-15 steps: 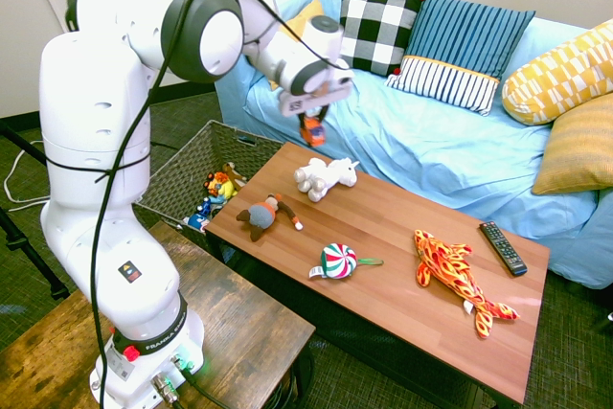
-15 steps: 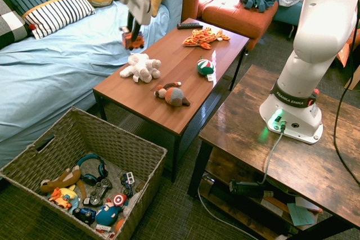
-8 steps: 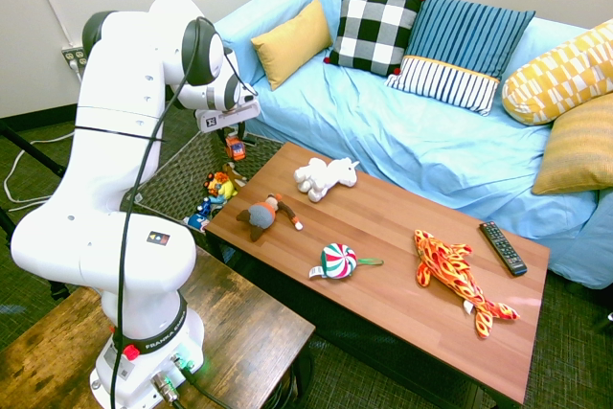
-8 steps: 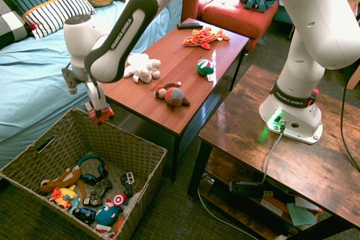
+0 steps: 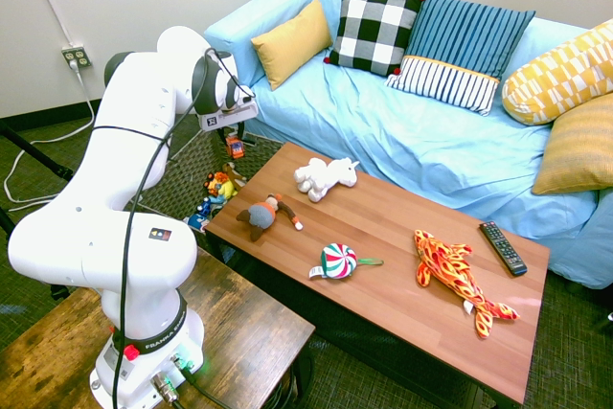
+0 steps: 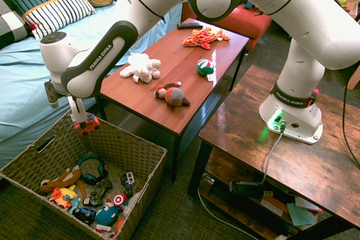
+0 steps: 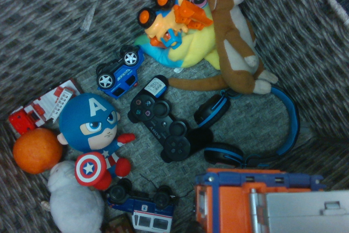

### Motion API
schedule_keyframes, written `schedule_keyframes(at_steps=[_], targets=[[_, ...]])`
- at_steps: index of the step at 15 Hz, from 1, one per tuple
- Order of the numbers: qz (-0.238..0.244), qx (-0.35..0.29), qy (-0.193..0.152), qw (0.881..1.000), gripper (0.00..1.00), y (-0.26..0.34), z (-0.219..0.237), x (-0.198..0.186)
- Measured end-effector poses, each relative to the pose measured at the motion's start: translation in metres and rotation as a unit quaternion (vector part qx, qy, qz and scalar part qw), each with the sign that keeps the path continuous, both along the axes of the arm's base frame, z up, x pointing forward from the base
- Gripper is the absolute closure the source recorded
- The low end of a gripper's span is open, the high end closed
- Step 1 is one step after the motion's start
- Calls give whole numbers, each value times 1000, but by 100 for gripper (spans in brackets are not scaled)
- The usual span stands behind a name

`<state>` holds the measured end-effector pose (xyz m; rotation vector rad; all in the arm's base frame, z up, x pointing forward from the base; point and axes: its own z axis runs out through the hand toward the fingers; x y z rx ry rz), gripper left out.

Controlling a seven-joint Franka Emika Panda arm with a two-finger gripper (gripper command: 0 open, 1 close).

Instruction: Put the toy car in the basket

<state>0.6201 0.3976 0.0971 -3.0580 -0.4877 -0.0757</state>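
While end effector (image 6: 80, 117) grips toy car (image 6: 86, 123), basket (image 6: 34, 155) holds toys.

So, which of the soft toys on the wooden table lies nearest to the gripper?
The brown round plush with the red scarf, at the table's end toward the woven basket; the white unicorn lies further.

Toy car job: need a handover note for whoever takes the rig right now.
Gripper: shut on the toy car, pointing down.
Toy car: hanging above the basket, near its sofa-side rim, not yet inside.
Basket: on the floor beside the coffee table; already holds a game controller, headphones and other toys.
Done: car picked up and brought over the basket.
Left: open the fingers so the car drops in, then withdraw the arm.
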Motion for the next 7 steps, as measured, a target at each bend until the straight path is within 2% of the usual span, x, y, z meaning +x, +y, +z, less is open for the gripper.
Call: schedule_keyframes(at_steps=[3, 5, 7], targets=[[-16, 1, -19, 1000, 0, -24, 12, 15], [-48, 7, -56, 997, 0, -77, 46, 41], [-98, 22, -81, 992, 0, -159, 93, 69]])
